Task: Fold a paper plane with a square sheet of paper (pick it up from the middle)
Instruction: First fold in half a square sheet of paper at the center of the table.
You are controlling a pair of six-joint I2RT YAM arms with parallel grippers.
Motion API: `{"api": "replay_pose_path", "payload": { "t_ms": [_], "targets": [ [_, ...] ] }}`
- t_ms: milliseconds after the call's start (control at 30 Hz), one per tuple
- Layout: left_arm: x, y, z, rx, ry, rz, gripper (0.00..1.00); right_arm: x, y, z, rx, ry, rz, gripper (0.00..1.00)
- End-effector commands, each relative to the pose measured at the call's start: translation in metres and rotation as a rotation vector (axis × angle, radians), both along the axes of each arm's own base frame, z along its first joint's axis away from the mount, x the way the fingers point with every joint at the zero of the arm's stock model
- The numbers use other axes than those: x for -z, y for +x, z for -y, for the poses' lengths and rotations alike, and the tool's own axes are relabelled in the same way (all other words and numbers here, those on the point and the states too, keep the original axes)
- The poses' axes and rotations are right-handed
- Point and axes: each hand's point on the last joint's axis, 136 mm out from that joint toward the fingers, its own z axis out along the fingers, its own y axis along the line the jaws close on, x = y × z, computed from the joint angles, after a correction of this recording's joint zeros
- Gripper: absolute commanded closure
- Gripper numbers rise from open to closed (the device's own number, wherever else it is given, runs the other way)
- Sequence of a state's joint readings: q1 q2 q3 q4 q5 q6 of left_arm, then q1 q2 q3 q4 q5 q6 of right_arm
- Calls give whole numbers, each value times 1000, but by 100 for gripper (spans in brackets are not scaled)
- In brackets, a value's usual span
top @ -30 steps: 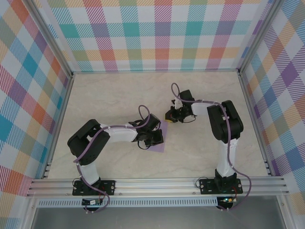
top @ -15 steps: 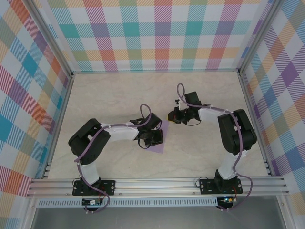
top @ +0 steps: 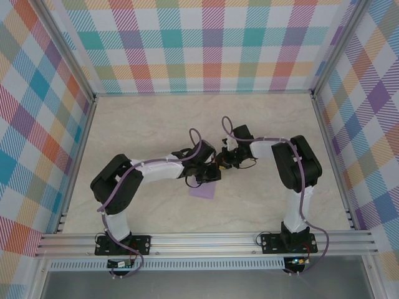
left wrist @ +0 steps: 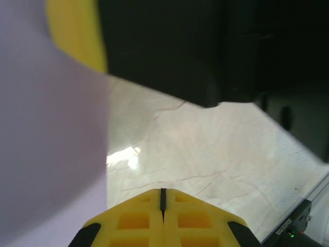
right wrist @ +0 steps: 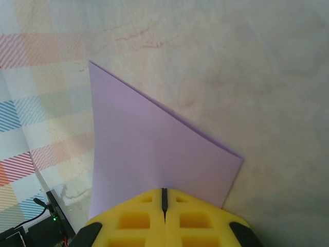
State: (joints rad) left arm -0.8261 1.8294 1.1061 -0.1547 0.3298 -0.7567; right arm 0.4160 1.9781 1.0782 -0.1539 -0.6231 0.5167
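Where the two arms meet over the middle of the marble-look table (top: 143, 124), the left gripper (top: 209, 174) and the right gripper (top: 223, 165) crowd close together. The square sheet of paper (top: 202, 190) is just on the near side of them. Plaid walls (top: 212, 50) close the table on three sides, and an aluminium rail (top: 206, 240) runs along the near edge, well apart from the paper.

The right gripper's yellow fingers (right wrist: 128, 221) are clenched with only a thin seam between them. The lavender sheet fans out from their tips, so they appear to pinch it at its edge. The left gripper's yellow fingers (left wrist: 133, 221) are likewise pressed together, with nothing visible in the seam. The paper is a blurred purple mass beside them on the left.

From above, the arms hide the spot where the paper is gripped. The right wrist view shows the sheet's sharp corner and a thin second edge along one side, like a folded layer. The left wrist view shows the right gripper's black body looming close overhead, blocking the far side.
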Motion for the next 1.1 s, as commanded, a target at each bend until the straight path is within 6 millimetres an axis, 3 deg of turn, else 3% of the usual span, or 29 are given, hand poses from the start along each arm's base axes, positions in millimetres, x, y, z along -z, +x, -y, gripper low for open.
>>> {"api": "replay_pose_path", "payload": {
  "t_ms": [0, 233, 700, 1067],
  "targets": [
    [7, 8, 7, 31, -7, 8, 100, 8, 0, 2, -26, -28, -8, 100],
    [26, 13, 0, 41, 25, -10, 100, 11, 0, 2, -33, -37, -14, 100],
    [55, -24, -23, 78, 9, -61, 100, 17, -1, 6, -28, -70, -30, 100],
    [49, -51, -31, 168, -10, -34, 100, 20, 0, 8, -22, -84, -44, 100]
  ]
}}
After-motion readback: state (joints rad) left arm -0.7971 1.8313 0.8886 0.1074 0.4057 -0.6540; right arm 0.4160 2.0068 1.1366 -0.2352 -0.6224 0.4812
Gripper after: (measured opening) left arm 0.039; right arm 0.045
